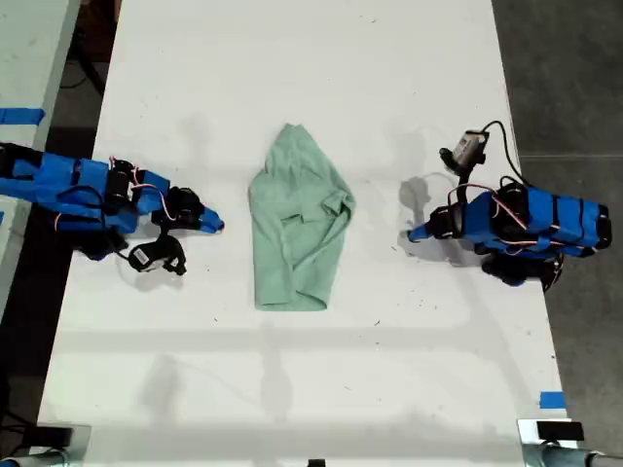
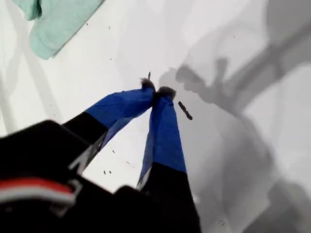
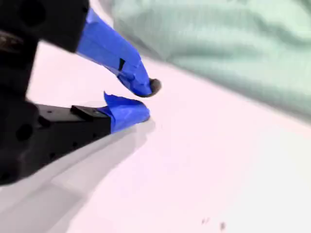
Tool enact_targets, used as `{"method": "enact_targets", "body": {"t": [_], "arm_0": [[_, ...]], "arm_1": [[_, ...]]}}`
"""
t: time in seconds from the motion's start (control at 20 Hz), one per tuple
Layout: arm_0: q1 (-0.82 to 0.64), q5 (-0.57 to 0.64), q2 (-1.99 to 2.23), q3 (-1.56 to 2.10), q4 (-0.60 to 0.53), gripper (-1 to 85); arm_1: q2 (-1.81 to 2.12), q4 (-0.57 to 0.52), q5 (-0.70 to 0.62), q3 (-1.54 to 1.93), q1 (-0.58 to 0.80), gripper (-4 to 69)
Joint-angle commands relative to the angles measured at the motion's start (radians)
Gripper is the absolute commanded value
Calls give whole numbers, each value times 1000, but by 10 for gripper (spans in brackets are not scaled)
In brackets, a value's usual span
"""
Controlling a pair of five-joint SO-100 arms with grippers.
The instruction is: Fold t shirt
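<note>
- A small strip of blue tape (image 1: pixel 552 399) is stuck near the white table's (image 1: pixel 321 389) near corner, on the exterior view's right.
- One blue arm (image 1: pixel 531 224) lies low by the table's edge on the exterior view's right. It points toward the table's middle, with a small camera (image 1: pixel 469 148) on a black cable just beyond it.
- Another blue arm (image 1: pixel 88 190) reaches in over the table's edge on the exterior view's left, also pointing toward the middle. The wrist views do not show which arm is which.
- The t shirt (image 1: pixel 297 229), pale mint green and wrinkled, lies in the middle of the table between the two arms, touching neither. It is bundled narrow, with its long way running from the near edge toward the far edge and its far end coming to a point.
- My first gripper (image 2: pixel 156 92) has its blue-taped tips pressed together with nothing between them. It hangs over bare table, well apart from the shirt.
- My second gripper (image 3: pixel 141 99) has its jaws a narrow gap apart and grips nothing. It is low over the table, near the shirt's edge but not touching it.
</note>
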Motion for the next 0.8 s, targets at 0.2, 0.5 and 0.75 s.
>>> {"method": "enact_targets", "body": {"t": [0.2, 0.5, 0.75], "arm_0": [[-52, -6, 560, 74, 426, 38], [-38, -5, 561, 74, 426, 46], [-32, -6, 561, 74, 426, 48]], "arm_1": [[12, 3, 2, 58, -6, 22], [12, 3, 6, 58, -8, 22], [12, 3, 6, 58, -8, 22]]}}
